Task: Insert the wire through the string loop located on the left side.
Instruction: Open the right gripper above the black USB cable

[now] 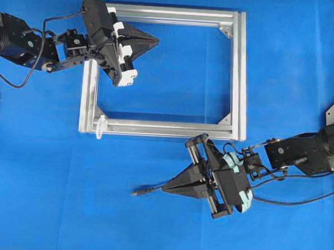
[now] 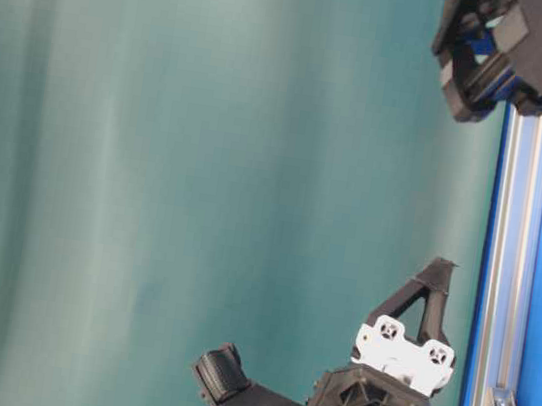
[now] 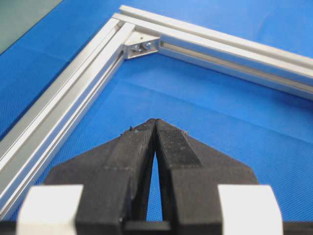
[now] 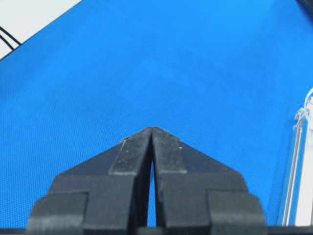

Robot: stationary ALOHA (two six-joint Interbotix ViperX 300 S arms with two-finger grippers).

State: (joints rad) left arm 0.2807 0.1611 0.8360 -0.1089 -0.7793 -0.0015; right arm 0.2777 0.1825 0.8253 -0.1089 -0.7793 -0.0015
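Beside the frame (image 1: 162,126) our fingers on both arms are pressed together on nothing, the wire (image 1: 148,190) lies unthreaded below, well apart from the string loop (image 1: 100,127).

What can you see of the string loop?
The string loop is a tiny white tie at the frame's lower-left corner in the overhead view, hanging over the bottom bar's outer edge onto the blue cloth. It looks thin and limp. Nothing passes through it, and neither gripper is near it. Too small to tell how it is fastened.
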